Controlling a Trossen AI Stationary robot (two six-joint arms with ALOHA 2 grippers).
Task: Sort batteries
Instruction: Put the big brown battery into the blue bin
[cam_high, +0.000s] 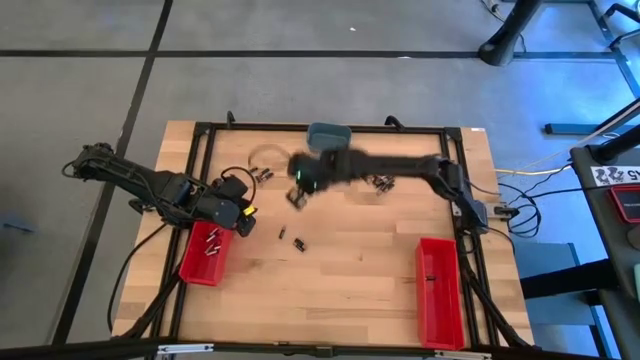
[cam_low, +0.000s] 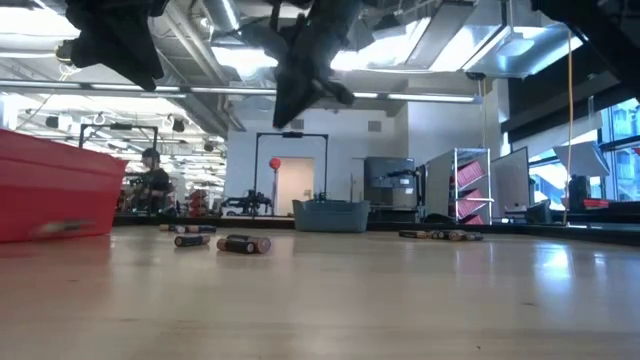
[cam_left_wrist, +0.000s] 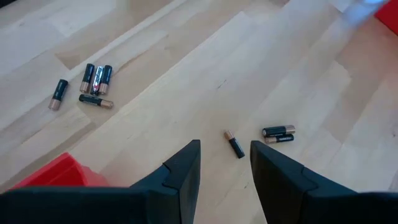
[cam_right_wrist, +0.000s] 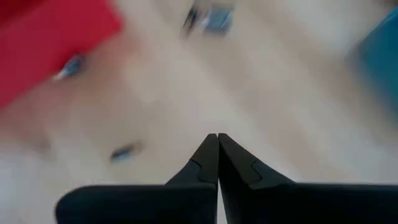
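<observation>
Small dark batteries with coppery ends lie flat on the wooden table: a cluster (cam_left_wrist: 96, 78), a single one (cam_left_wrist: 235, 144), a pair (cam_left_wrist: 278, 132), and others in the high view (cam_high: 295, 198) (cam_high: 380, 183). My left gripper (cam_left_wrist: 225, 145) hangs open above the table by the far end of the left red bin (cam_high: 205, 250), with nothing between its fingers. My right gripper (cam_right_wrist: 217, 137) is raised over the table's middle (cam_high: 298, 185), reached in from the right. It is shut, with nothing visible between the fingertips.
A grey-blue dish (cam_high: 328, 133) stands at the table's far edge. A second red bin (cam_high: 438, 290) lies near the front right. A black frame (cam_high: 200, 140) runs around the tabletop. Bare wood lies between the two bins.
</observation>
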